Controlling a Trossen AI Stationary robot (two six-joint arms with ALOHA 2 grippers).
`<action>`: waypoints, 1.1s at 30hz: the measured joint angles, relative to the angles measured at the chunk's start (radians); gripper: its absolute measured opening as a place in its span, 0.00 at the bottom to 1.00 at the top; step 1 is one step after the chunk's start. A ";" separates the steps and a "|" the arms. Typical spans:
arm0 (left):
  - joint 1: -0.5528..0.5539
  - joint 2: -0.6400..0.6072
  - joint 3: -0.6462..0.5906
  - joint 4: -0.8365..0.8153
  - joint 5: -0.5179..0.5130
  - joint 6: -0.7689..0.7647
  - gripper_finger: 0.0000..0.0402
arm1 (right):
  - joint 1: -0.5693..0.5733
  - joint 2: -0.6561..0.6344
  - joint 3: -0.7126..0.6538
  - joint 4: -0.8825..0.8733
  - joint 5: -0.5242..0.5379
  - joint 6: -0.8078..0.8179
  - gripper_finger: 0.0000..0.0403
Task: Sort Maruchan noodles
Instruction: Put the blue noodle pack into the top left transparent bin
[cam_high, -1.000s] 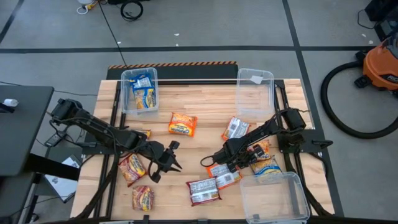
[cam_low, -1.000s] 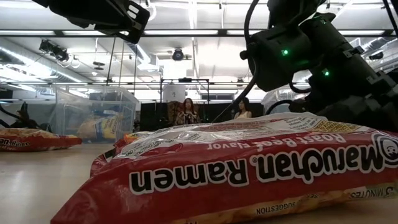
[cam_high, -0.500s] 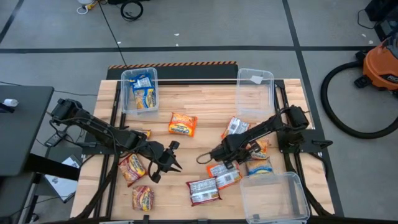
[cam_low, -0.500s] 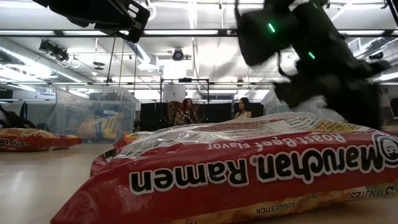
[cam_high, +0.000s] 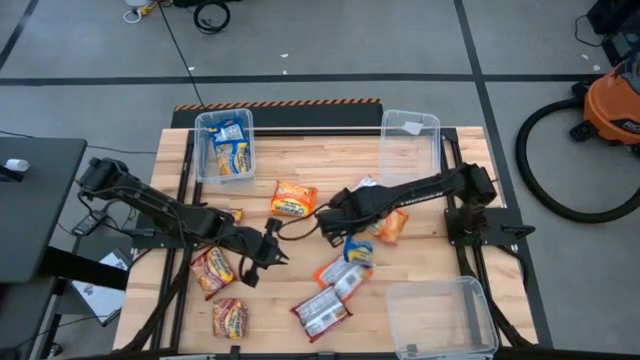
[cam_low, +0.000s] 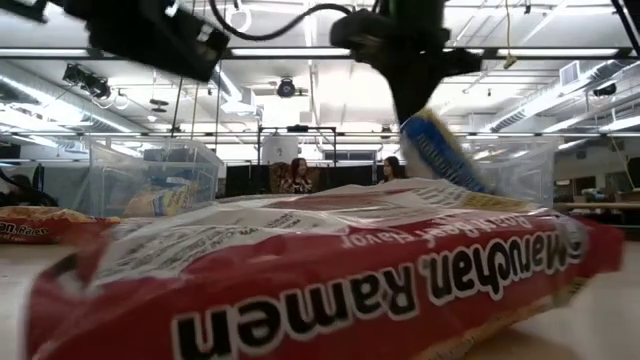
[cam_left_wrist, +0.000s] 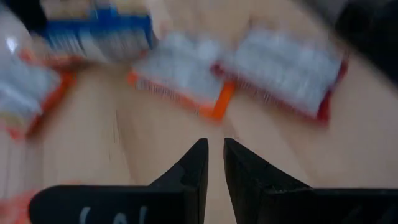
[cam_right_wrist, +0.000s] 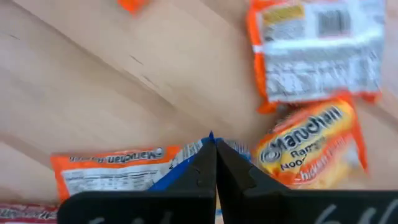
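Counter: the pale wooden plank counter (cam_high: 330, 165) is carrying the scattered ramen packets and three clear plastic bins.
Bins: the clear plastic bin at the far left corner (cam_high: 224, 146) is already holding blue-and-yellow packets; the clear plastic bin at the far right corner (cam_high: 409, 152) and the clear plastic bin at the near right corner (cam_high: 441, 316) are looking bare.
Right arm: it is reaching from the right edge toward mid-counter, with the right hand (cam_high: 335, 212) pressed together and pinching the blue-and-yellow plastic ramen packet (cam_high: 358, 249), which is hanging clear of the wood by one end (cam_low: 437, 150).
Left arm: it is moving, reaching from the left edge toward mid-counter; the left hand (cam_left_wrist: 211, 158) is nearly pressed together, with a narrow gap and nothing in it.
Loose packets: the orange packet (cam_high: 294, 199) is lying near the middle; the red packet with white back (cam_high: 322, 312) is sitting toward the near edge.
Step in hand: judging by the lifted packet, the carrying stage of one sort is under way.
Next move: it is probably calling for a swing across to the far left bin, then a release over its matching packets.
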 joint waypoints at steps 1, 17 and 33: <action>0.002 -0.006 0.000 -0.063 0.000 -0.013 0.14 | -0.007 0.001 0.000 0.018 0.005 -0.021 0.01; -0.028 -0.007 -0.001 -0.197 0.151 -0.151 0.13 | -0.030 0.117 0.000 0.359 0.050 -0.472 0.01; -0.029 -0.007 -0.001 -0.213 0.132 -0.143 0.12 | -0.005 0.237 0.000 0.607 0.012 -0.897 0.18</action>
